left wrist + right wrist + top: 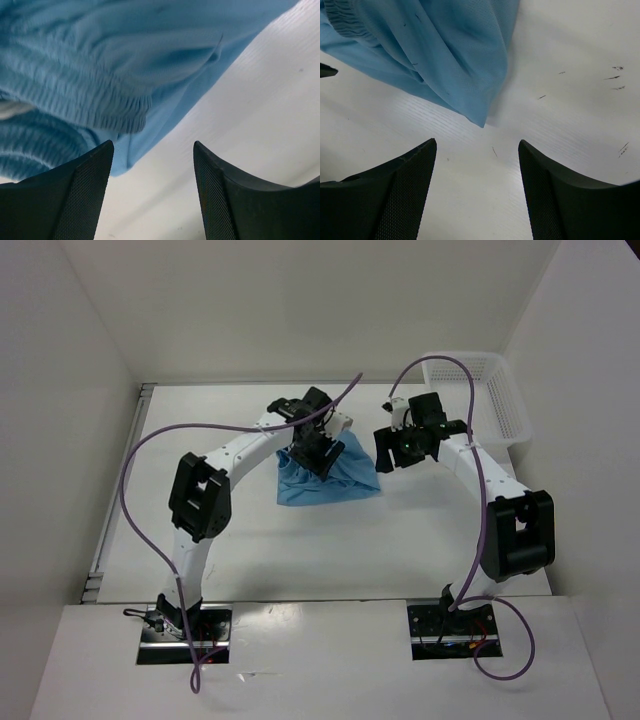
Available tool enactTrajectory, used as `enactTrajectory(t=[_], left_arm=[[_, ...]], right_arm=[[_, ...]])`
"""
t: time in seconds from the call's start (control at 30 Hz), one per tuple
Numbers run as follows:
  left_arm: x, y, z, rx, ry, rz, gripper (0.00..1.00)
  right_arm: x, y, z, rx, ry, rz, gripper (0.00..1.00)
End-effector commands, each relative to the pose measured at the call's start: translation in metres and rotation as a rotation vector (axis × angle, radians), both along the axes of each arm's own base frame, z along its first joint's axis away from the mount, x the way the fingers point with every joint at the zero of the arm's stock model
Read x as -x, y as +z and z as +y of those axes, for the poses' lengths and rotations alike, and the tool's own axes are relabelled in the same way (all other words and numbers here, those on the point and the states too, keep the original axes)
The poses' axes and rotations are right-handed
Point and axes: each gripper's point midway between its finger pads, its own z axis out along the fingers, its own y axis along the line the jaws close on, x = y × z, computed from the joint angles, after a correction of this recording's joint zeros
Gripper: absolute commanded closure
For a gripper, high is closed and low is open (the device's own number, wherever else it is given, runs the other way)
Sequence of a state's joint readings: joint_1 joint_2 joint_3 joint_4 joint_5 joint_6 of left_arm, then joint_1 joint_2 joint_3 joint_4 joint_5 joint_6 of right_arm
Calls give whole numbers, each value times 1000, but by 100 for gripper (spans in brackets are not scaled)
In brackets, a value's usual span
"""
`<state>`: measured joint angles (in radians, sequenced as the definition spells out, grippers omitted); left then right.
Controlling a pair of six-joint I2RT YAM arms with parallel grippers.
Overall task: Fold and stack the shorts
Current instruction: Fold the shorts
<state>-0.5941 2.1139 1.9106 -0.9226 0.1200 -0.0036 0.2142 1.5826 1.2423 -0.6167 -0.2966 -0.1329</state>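
The light blue shorts (335,478) lie crumpled in the middle of the white table. My left gripper (318,458) hangs over their upper left part, open and empty. In the left wrist view the gathered waistband (75,100) is just beyond the fingertips (95,165), with bare table between them. My right gripper (397,450) is just right of the shorts, open and empty. In the right wrist view a corner of the shorts (470,100) points at the gap between the fingertips (535,165), a little apart from them.
A white plastic mesh basket (500,400) stands at the back right of the table. White walls close in the table on the left, back and right. Purple cables loop over both arms.
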Motion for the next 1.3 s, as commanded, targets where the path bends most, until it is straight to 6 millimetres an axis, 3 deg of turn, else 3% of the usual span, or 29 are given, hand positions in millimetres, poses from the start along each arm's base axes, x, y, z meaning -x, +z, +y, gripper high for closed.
enactTrajectory(t=[0.0, 0.13, 0.27, 0.57, 0.7, 0.83, 1.0, 1.03, 1.13, 1.27], left_arm=[[-18, -4, -18, 56, -15, -11, 28], [-32, -17, -18, 47, 0, -12, 29], [-46, -25, -2, -3, 45, -39, 35], [-35, -16, 15, -49, 65, -58, 37], [-24, -26, 1, 17, 26, 14, 37], [-27, -36, -1, 9, 26, 27, 39], [-25, -46, 5, -26, 35, 43, 63], [-26, -46, 7, -34, 38, 37, 78], [-25, -49, 10, -48, 42, 40, 100], [-32, -31, 13, -34, 56, -4, 100]], right_arm=[[-7, 5, 3, -4, 19, -51, 28], [-5, 1, 2, 2, 27, -46, 28], [-2, -3, 2, 4, 27, -34, 28], [-1, -5, 3, 2, 39, -36, 28], [-3, -4, 3, 0, 39, -45, 28], [-4, -8, 3, 2, 39, -36, 28], [-4, -8, 3, 2, 39, -36, 28], [-1, -11, 3, 3, 39, -27, 28], [-3, -10, 3, 2, 39, -36, 28], [-1, -11, 6, -13, 65, -38, 28]])
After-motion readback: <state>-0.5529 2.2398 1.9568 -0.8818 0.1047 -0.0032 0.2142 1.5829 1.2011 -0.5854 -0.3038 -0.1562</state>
